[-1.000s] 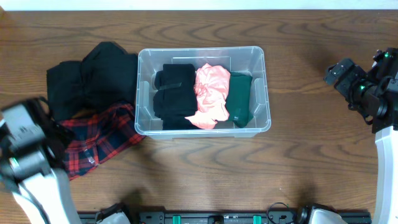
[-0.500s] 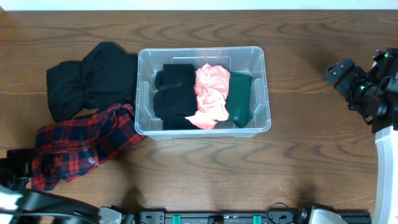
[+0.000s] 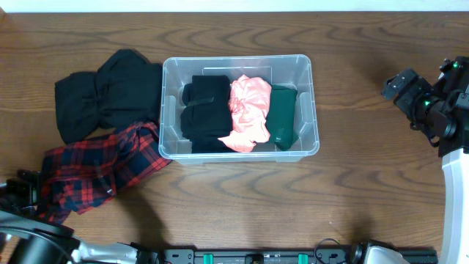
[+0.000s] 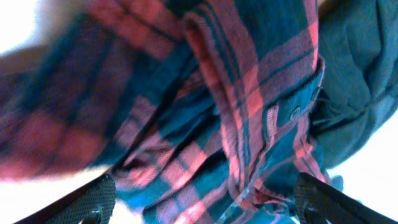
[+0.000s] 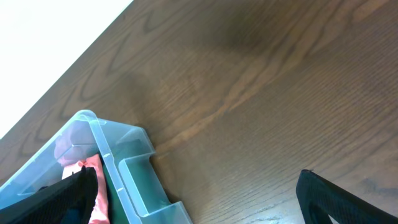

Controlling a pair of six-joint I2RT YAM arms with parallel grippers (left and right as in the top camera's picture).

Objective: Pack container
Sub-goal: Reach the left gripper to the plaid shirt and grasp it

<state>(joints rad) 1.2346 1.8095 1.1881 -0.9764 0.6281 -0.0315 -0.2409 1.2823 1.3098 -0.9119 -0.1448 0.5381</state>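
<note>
Overhead: the container (image 3: 314, 110) sits mid-table, part-filled. The left gripper (image 3: 20, 192) has swung to the near-left corner, uncovering the plaid shirt (image 3: 95, 169). Left wrist: jaws wide over the plaid, probably the next item to pack. Right wrist: the right gripper (image 5: 202, 196) is wide open and idle near the right edge.

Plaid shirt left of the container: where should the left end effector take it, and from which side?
Probably the bunched button-placket fold of the plaid shirt, a raised ridge in the left wrist view. Come from above at its near-left end, closest to the left end effector, open jaws straddling the ridge. Avoid the far edge, where the black garment touches it.
</note>
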